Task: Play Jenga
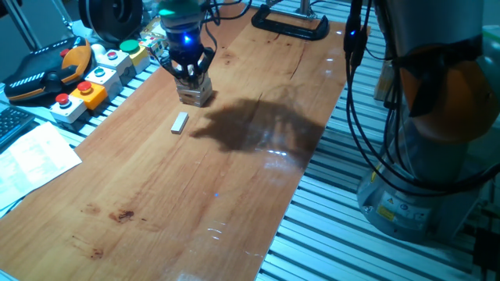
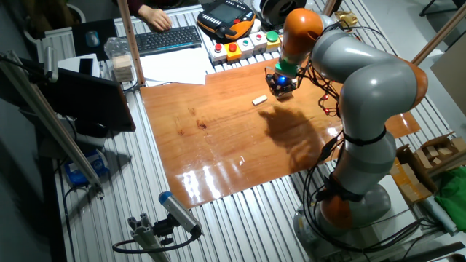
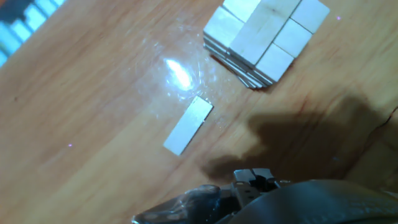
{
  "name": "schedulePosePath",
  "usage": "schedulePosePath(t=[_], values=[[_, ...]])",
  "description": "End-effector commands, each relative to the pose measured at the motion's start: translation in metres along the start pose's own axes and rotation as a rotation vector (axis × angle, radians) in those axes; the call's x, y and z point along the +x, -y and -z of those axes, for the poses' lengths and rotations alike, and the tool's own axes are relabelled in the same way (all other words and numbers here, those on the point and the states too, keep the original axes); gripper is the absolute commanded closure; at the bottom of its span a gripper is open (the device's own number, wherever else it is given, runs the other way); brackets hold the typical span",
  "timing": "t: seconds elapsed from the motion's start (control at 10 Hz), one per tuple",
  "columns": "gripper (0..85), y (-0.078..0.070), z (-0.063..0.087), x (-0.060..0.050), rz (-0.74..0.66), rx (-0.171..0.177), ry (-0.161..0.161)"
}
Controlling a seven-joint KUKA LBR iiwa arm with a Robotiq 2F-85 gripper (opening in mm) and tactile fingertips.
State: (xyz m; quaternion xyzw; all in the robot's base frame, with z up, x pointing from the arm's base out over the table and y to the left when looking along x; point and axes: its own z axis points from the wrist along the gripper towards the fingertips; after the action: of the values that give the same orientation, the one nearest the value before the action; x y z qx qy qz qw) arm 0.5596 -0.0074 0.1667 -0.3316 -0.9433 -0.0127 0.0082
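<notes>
The Jenga tower [image 1: 196, 94] of pale wooden blocks stands at the far left of the brown board. From above in the hand view the tower [image 3: 264, 37] sits at the top right. A loose matching block [image 1: 180, 122] lies flat on the board just in front of it, and shows in the hand view [image 3: 188, 124] and the other fixed view [image 2: 258, 100]. My gripper [image 1: 191, 76] hangs near the tower with its fingertips well above the top layer. From the other fixed view my gripper [image 2: 282, 82] hides the tower. The fingers are shut and grip nothing.
Grey boxes with coloured push-buttons [image 1: 94, 78] line the board's left edge, beside an orange pendant [image 1: 47, 66] and papers [image 1: 31, 156]. A black clamp [image 1: 289, 23] holds the far edge. The arm's base [image 1: 422, 179] stands on the slatted table to the right.
</notes>
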Motion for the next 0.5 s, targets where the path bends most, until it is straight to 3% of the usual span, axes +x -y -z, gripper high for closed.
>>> schedulePosePath(t=[0.0, 0.4], values=[[84.3, 0.0014, 0.001, -0.0006, 0.022, -0.001, -0.001], [84.3, 0.0083, 0.0054, -0.0072, 0.108, -0.011, 0.003]])
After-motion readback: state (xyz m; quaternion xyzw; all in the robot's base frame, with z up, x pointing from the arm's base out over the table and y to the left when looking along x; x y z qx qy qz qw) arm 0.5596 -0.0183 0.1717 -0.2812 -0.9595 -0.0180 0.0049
